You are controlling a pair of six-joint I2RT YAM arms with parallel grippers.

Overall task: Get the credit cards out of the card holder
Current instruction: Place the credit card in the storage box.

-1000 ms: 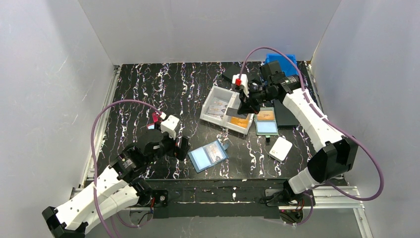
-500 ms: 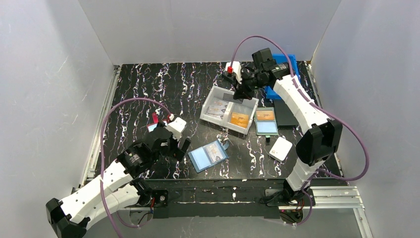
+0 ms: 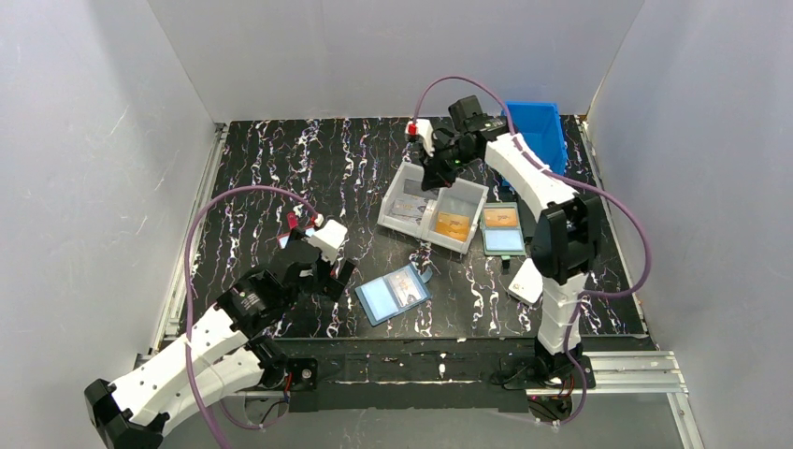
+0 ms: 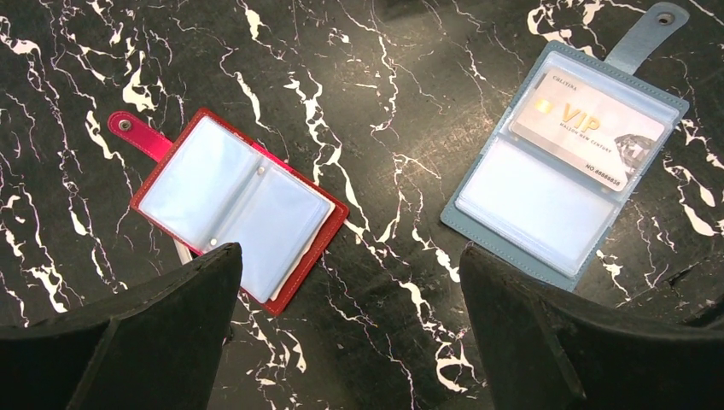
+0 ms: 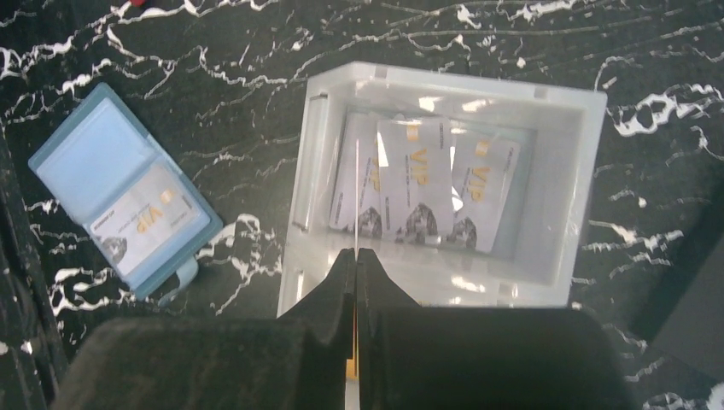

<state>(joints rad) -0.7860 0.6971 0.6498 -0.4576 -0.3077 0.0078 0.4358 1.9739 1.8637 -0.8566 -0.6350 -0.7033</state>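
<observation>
Drop-off stage, by the look of things: right hand (image 5: 356, 254) pressed together on a thin pale edge, most likely a credit card (image 5: 356, 195) seen edge-on, poised over the clear tray (image 5: 452, 84) above three loose cards (image 5: 418, 192) lying in one compartment. Next, probably: letting go so as to land that card flat among the others, then a reach toward 7 o'clock for the last one. Card holder (image 3: 394, 293) open flat on the desk (image 3: 281, 159) near its 6 o'clock edge, at 7 o'clock from the tray; one VIP card (image 4: 589, 128) in the pocket on the tab side, other pocket seemingly bare. Left hand (image 4: 348, 282) spread wide apart, gripping nothing, touching nothing, hovering above the desk with the card holder at 2 o'clock and a red-edged holder (image 4: 235, 209) at 10 o'clock in the wrist view. Removal of that final card likely to need the holder pinned down while sliding the plastic out of its clear sleeve
</observation>
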